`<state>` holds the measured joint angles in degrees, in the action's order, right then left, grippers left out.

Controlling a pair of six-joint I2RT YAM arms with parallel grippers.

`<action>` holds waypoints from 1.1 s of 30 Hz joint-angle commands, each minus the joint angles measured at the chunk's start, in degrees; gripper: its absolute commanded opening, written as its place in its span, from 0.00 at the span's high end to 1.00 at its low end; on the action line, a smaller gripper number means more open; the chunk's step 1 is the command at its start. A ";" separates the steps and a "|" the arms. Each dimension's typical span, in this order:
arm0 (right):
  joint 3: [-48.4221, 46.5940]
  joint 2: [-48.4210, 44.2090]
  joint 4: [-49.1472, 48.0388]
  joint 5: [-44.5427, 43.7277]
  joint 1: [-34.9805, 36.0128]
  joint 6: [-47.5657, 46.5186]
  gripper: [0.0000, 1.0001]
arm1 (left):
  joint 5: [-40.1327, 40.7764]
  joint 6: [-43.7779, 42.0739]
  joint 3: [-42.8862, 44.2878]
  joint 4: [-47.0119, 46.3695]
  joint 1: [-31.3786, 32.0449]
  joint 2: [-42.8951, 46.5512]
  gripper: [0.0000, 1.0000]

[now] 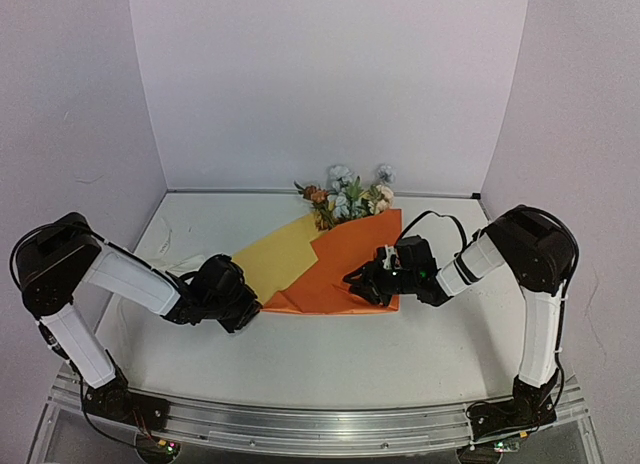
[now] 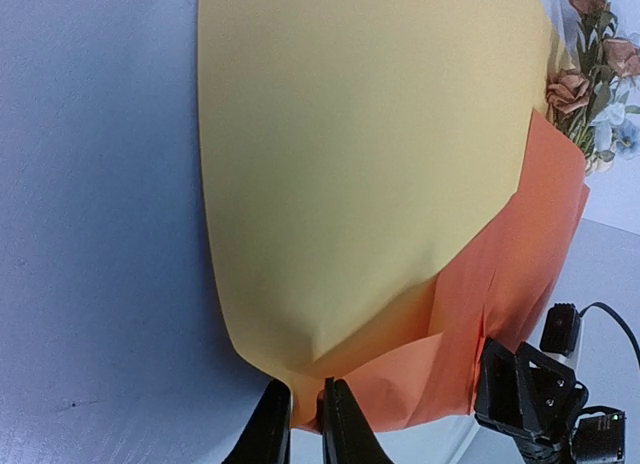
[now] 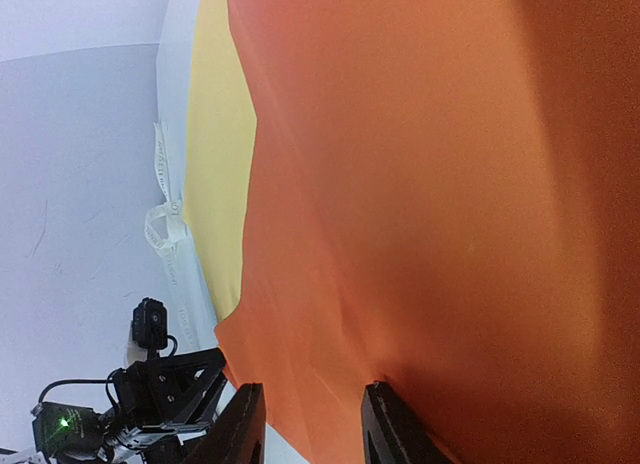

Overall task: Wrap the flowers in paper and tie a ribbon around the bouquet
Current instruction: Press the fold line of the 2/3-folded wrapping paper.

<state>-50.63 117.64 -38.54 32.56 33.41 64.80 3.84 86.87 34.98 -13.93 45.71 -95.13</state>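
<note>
The left jaws are clamping together on the near corner of the paper [image 2: 350, 184], where its yellow and orange faces are meeting. From them the paper is stretching ahead and to the right. Its long axis is running away toward the flowers [image 2: 590, 74], whose blossoms are pointing out of the far end, ahead and to the right. The right jaws are standing apart astride the orange flap's near edge; whether they are gripping it I cannot tell. The left jaws are sitting nearer the stem tip, so carrying the yellow flap across toward the right jaws probably falls to them. The ribbon [image 3: 165, 224] is lying untouched on the tabletop [image 1: 330, 354], beyond the yellow edge.
</note>
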 commanded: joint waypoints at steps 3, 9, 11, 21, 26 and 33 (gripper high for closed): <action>1.99 1.42 7.64 -3.02 0.51 1.66 0.64 | 6.17 -3.70 -0.24 2.75 0.19 3.71 0.99; 3.73 0.27 5.41 -5.39 3.80 5.51 0.64 | 13.09 -8.32 -4.16 8.62 0.11 14.46 1.00; 4.03 0.79 3.21 -6.68 5.26 7.57 0.64 | 14.25 -11.14 -4.73 9.41 0.08 17.35 1.00; 3.90 2.79 -1.56 -10.11 7.85 11.85 0.64 | 8.09 -34.90 8.64 12.13 0.48 14.49 1.00; 2.98 2.59 0.47 -10.75 8.32 11.45 0.66 | -0.40 -43.67 15.80 7.88 1.81 9.04 1.00; 2.08 2.51 2.61 -11.61 8.60 11.09 0.73 | -14.36 -49.87 21.93 2.03 5.07 1.40 1.00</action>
<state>-48.58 118.10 -43.76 24.68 41.86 76.16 -0.09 43.43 53.19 -7.97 48.69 -90.33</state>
